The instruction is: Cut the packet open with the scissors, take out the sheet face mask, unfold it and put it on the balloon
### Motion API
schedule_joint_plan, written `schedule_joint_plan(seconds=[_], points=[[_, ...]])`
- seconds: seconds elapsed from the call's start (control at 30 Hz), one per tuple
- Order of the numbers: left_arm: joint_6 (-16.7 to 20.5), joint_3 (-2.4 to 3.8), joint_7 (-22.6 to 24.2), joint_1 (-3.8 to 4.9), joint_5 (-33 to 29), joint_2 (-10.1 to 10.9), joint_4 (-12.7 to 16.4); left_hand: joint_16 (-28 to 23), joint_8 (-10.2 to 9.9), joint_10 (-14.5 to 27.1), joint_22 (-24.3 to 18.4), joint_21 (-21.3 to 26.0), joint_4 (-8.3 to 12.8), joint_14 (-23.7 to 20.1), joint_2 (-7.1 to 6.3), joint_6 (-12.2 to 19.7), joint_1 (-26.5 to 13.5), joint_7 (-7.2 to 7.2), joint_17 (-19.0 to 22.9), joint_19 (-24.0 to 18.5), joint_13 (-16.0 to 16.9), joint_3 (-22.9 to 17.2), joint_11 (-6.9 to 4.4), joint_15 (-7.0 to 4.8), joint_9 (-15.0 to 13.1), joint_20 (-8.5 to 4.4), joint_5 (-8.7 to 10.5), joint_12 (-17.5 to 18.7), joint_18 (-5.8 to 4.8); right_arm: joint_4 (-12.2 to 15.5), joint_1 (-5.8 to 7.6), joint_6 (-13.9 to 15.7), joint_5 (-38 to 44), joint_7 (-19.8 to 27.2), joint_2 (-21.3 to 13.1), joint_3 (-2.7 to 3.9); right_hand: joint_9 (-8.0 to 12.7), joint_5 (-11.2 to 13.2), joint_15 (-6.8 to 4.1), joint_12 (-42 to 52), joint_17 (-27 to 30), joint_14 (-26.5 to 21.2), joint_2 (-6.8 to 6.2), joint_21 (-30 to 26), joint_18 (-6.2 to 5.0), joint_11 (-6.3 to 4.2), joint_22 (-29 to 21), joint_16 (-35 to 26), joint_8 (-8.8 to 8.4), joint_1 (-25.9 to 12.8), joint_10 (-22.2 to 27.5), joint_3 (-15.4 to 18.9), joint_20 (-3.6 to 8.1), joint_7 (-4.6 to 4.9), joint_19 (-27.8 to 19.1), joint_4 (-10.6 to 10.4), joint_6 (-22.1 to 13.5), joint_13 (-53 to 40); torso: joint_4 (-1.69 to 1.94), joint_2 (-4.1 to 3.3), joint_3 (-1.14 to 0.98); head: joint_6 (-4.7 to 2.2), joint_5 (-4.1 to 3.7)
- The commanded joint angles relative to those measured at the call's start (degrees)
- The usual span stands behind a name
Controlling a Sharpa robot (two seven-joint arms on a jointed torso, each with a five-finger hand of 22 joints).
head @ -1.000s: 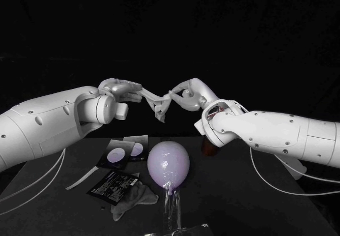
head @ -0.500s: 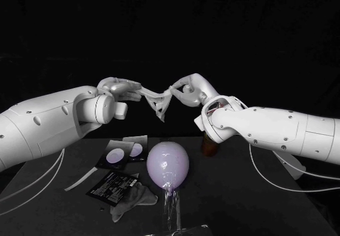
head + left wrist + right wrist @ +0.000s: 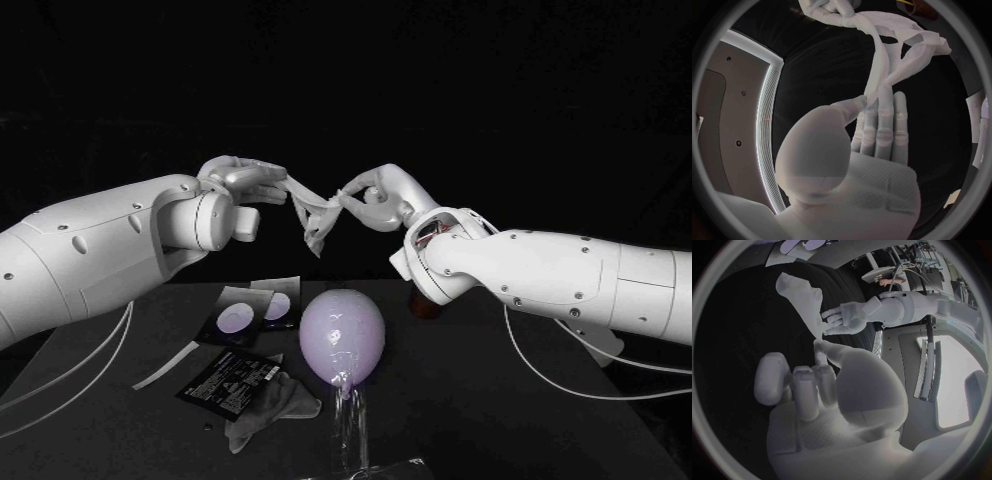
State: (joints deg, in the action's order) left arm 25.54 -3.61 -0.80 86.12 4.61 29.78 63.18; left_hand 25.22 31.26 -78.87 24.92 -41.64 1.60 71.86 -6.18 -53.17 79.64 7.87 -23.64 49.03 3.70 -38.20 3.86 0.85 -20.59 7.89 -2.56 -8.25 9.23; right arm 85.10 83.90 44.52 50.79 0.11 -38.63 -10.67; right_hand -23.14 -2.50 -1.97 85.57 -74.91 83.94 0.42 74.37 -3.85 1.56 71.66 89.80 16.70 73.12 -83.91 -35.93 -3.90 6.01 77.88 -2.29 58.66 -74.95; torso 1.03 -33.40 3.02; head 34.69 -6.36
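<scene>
Sheet mask — partly folded — hangs at 12 o'clock above the balloon, pinched at either end by left hand and right hand. Risk: uneven pull could tear it or free 1 end.

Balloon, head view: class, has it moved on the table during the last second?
No. The balloon stays put, the same gap from the black packet on the table.

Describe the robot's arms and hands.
The left arm and right arm are bulky rounded white shells dotted with small dark screws. Thin white cables loop beneath them. The left hand and right hand are silver and many-fingered; red wiring shows at the right wrist.
</scene>
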Motion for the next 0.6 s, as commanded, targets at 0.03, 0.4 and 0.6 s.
schedule_joint_plan(seconds=[0.03,0.4,0.6], points=[[0.36,0.05,1.65,0.10,0.30,-0.25,-0.43,-0.21,0.15,-0.66,0.05,-0.31,0.00,0.10,0.04,-0.38,0.49,0.06,-0.06,-0.22,0.09,-0.30,-0.35,-0.43,-0.09,-0.08,-0.20,-0.08,1.03,0.64,-0.19,-0.35,-0.12,1.20,-0.16,-0.02,-0.31,-0.32,-0.43,-0.07,-15.09,6.06,-0.29,-0.08,-0.79,-0.49,-0.11,0.20,0.15,-0.32,-4.14,-0.27,0.05,-0.41,0.12,-0.08,0.94,-11.59,0.01,0.04,-0.04,0.04,-0.01],[0.51,-0.05,3.70,0.08,0.94,-0.63,-1.19,-0.24,0.13,-0.65,0.05,-0.32,-0.02,0.09,0.01,-0.40,0.44,0.07,-0.08,-0.24,0.09,-0.28,-0.34,-0.41,-0.09,-0.06,-0.19,-0.06,1.02,4.32,-0.99,0.62,-4.72,6.03,-1.00,-0.10,-0.24,-0.34,-0.35,-1.19,-15.09,6.06,-0.49,-1.38,-1.13,-0.37,-1.47,0.20,-0.06,-1.14,-3.65,-0.48,0.01,-0.26,-0.86,-0.56,0.52,-10.74,0.09,0.00,0.02,-0.16,0.05],[0.99,-0.06,5.99,0.07,0.31,-0.89,-1.22,-0.30,0.09,-0.61,0.06,-0.32,-0.08,0.06,0.00,-0.44,0.36,0.09,-0.11,-0.29,0.09,-0.26,-0.31,-0.38,-0.10,-0.03,-0.20,-0.02,0.99,5.42,-1.97,1.01,-6.48,6.50,-0.26,-0.14,-0.22,-0.35,-0.30,-1.87,-15.09,6.06,-0.60,-2.11,-1.31,-0.30,-2.21,0.20,-0.16,-1.48,-3.34,-0.53,-0.04,-0.19,-1.41,-0.74,0.30,-10.25,-0.04,-0.02,-0.01,-0.12,0.18]])
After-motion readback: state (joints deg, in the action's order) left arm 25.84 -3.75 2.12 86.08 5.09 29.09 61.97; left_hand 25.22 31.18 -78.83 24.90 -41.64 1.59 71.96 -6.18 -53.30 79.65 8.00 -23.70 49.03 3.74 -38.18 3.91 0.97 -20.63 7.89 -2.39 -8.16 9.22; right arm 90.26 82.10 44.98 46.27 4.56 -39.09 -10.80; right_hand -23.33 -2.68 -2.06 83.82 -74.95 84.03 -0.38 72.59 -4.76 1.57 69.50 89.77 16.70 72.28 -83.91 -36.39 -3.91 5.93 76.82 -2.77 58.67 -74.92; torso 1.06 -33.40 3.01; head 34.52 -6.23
